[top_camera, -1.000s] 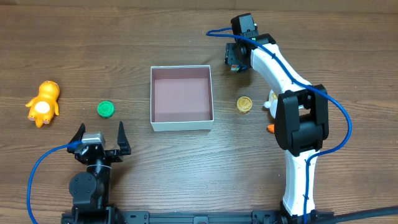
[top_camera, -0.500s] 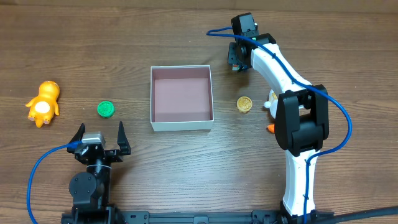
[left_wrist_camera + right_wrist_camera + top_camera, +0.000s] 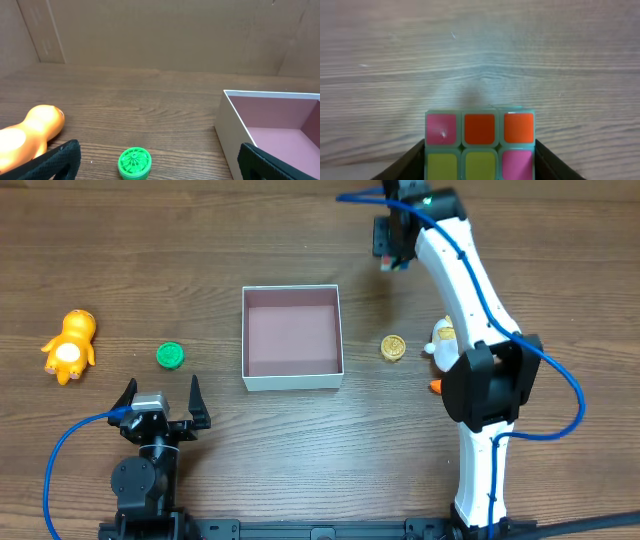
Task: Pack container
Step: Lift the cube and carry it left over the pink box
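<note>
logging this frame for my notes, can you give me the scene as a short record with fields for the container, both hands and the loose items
container: open top, nothing inside
left hand: open, holding nothing
right hand: shut on the puzzle cube, beyond the container's far right corner
orange toy: left of the green disc
green disc: between orange toy and container
yellow disc: right of container
white and orange toy: right of yellow disc, partly hidden by the right arm
</note>
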Action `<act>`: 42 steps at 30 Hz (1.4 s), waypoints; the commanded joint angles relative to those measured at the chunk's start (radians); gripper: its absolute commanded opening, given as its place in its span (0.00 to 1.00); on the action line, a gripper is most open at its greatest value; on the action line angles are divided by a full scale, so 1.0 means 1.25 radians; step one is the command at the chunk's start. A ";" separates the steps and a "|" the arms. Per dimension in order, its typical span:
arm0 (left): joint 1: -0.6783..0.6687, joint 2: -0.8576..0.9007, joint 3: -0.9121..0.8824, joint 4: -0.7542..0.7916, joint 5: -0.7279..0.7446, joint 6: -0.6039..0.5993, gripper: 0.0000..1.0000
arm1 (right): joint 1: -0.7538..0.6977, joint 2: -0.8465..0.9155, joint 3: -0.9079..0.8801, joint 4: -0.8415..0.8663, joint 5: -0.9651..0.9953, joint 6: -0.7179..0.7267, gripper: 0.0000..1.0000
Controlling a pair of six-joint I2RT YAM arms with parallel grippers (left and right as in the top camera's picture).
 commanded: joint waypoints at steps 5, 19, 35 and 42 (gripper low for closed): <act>0.003 -0.008 -0.002 0.000 -0.005 0.017 1.00 | 0.062 -0.112 0.167 -0.164 -0.057 0.048 0.25; 0.003 -0.008 -0.002 0.000 -0.005 0.017 1.00 | 0.180 -0.137 0.162 -0.341 -0.117 0.122 0.21; 0.003 -0.008 -0.002 0.000 -0.005 0.017 1.00 | 0.268 -0.133 -0.054 -0.172 -0.121 0.195 0.22; 0.003 -0.008 -0.002 0.000 -0.005 0.017 1.00 | 0.268 -0.133 -0.194 -0.069 -0.120 0.235 0.22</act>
